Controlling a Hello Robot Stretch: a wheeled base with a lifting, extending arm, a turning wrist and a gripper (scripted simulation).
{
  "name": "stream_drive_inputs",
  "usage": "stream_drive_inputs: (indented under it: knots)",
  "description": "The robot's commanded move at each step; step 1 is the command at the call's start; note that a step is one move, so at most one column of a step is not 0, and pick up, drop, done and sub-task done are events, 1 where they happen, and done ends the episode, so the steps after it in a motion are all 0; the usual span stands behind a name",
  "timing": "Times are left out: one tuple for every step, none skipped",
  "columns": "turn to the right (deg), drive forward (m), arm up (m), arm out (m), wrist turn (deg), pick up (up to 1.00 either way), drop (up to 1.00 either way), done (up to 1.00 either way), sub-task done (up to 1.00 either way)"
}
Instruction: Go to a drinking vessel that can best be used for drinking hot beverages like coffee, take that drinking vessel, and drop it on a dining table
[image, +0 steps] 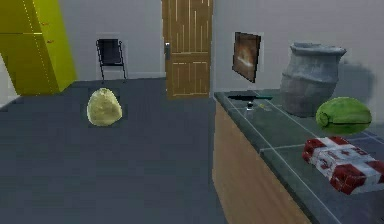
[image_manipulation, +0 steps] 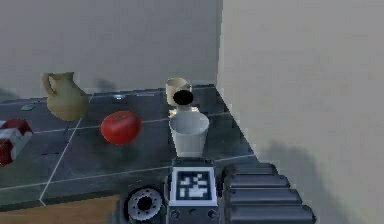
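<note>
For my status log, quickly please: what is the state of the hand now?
Hand: cannot be told whether it holds anything, because a white cup stands on the counter behind it.

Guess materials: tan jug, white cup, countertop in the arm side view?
Tan jug: probably matte ceramic; even sandy colour, dull surface. White cup: ceramic or plastic, plain smooth white; can't settle which. Countertop: dark tiles, likely stone or ceramic; pale grout lines show.
</note>
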Motion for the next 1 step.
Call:
stream_drive_inputs:
  knots:
    - [0.0,0.0,0.0,0.5,0.0,0.0,0.0,0.0,0.0]
